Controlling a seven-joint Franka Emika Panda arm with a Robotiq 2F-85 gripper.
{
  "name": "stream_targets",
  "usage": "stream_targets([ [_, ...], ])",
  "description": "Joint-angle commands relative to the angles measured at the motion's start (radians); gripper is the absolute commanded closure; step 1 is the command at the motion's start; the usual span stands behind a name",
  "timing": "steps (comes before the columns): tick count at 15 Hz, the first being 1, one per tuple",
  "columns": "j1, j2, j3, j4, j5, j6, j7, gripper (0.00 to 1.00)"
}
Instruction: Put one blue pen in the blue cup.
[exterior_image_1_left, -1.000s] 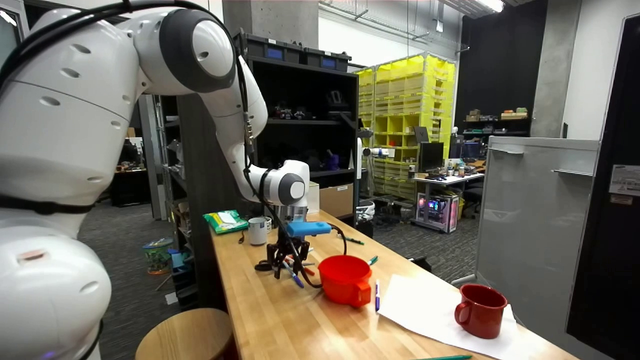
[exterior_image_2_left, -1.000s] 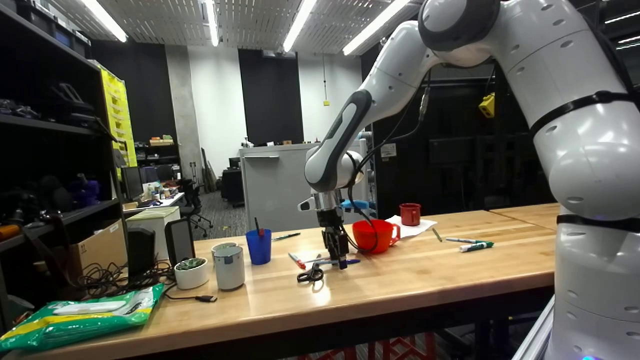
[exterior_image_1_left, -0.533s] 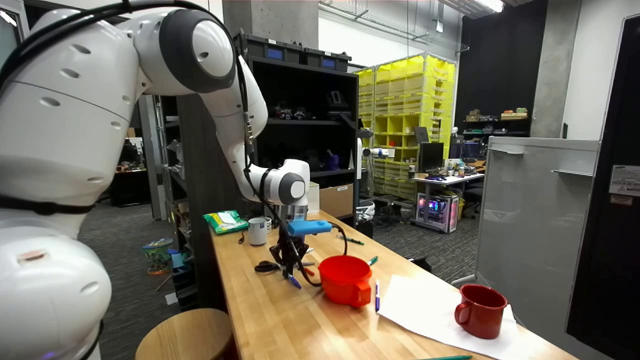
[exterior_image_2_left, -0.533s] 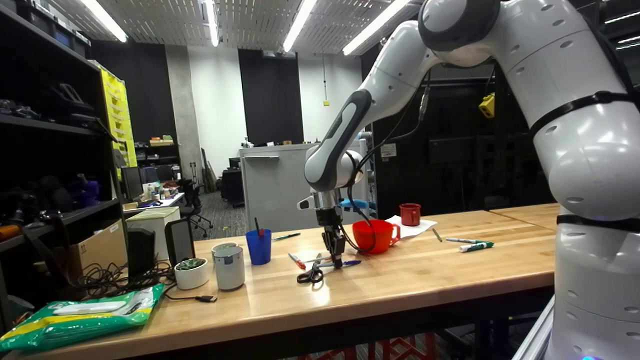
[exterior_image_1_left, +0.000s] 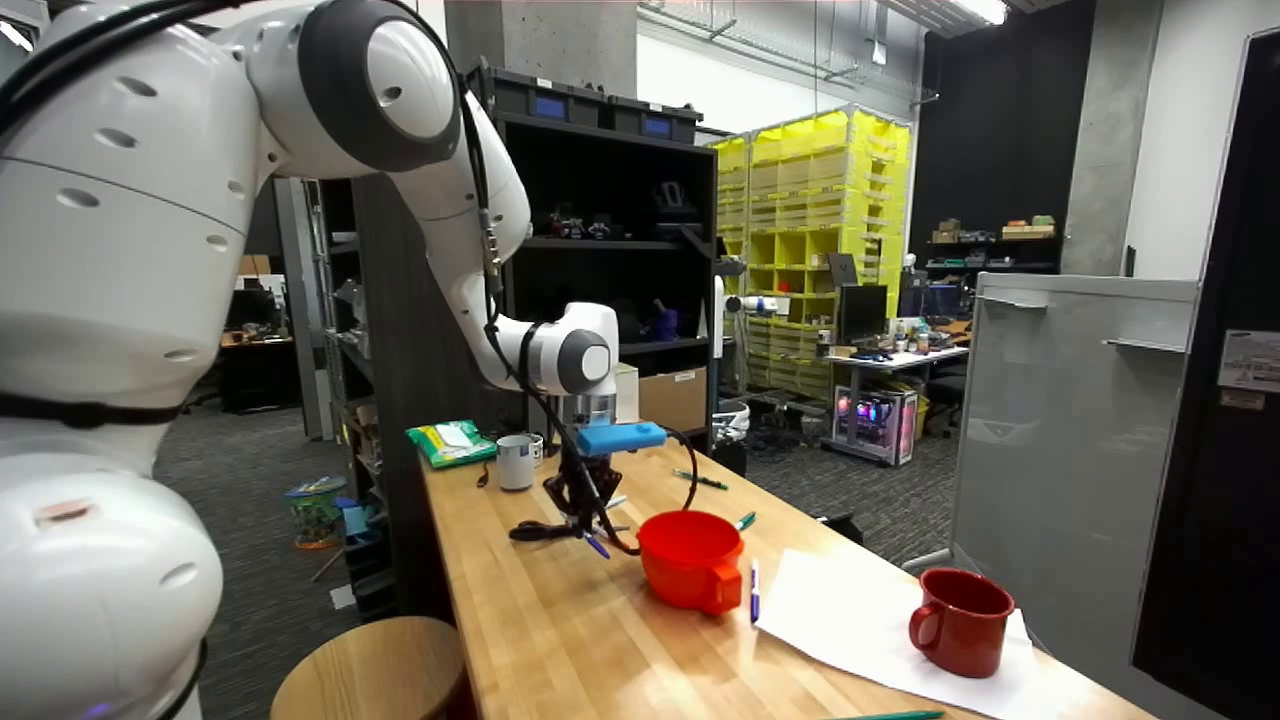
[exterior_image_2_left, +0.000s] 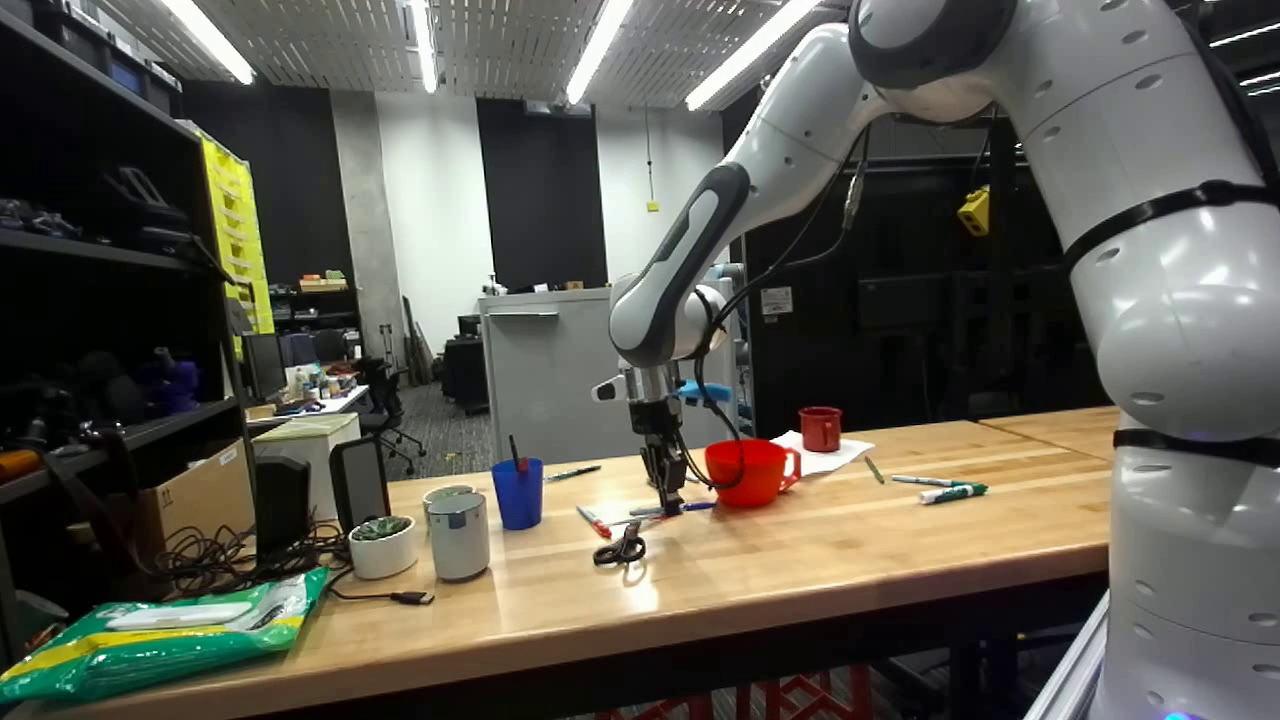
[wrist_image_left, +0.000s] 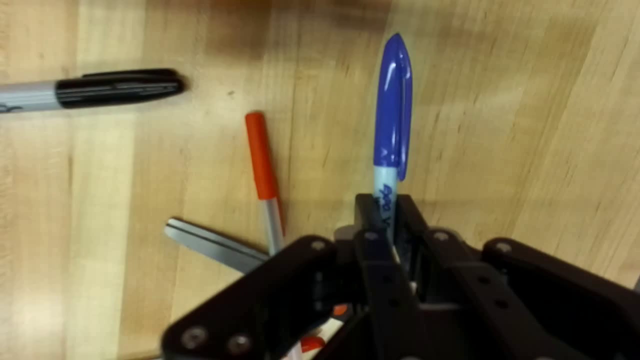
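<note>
My gripper (wrist_image_left: 389, 215) is shut on a blue pen (wrist_image_left: 392, 110), which has a blue cap and a white body. The capped end sticks out past the fingertips; the rear part is hidden between the fingers. In both exterior views the gripper (exterior_image_2_left: 668, 505) (exterior_image_1_left: 583, 525) is low above the table, with the blue pen (exterior_image_2_left: 698, 507) (exterior_image_1_left: 597, 545) roughly level and slightly raised. The blue cup (exterior_image_2_left: 518, 495) stands upright, left of the gripper in an exterior view, with a dark and red item poking out. Beside the red bowl-like cup lies another blue pen (exterior_image_1_left: 755, 590).
Black-handled scissors (exterior_image_2_left: 622, 548) and a red pen (exterior_image_2_left: 593, 522) lie below and beside the gripper. A black marker (wrist_image_left: 120, 89) shows in the wrist view. Close by stand the wide red cup (exterior_image_2_left: 750, 472), a white cup (exterior_image_2_left: 458, 540), a potted plant (exterior_image_2_left: 383, 548) and a red mug (exterior_image_1_left: 960, 622).
A second ago the fingers stood apart around the blue pen on the table. They have closed on it, and the gripper has risen a little, carrying the pen up from beside the scissors.
</note>
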Motion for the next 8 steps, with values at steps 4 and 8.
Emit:
stream_targets([
  [4, 0.048, -0.119, -0.011, 0.003, -0.214, -0.094, 0.117, 0.97],
  [8, 0.077, -0.124, 0.019, 0.085, -0.251, -0.158, 0.131, 0.97],
])
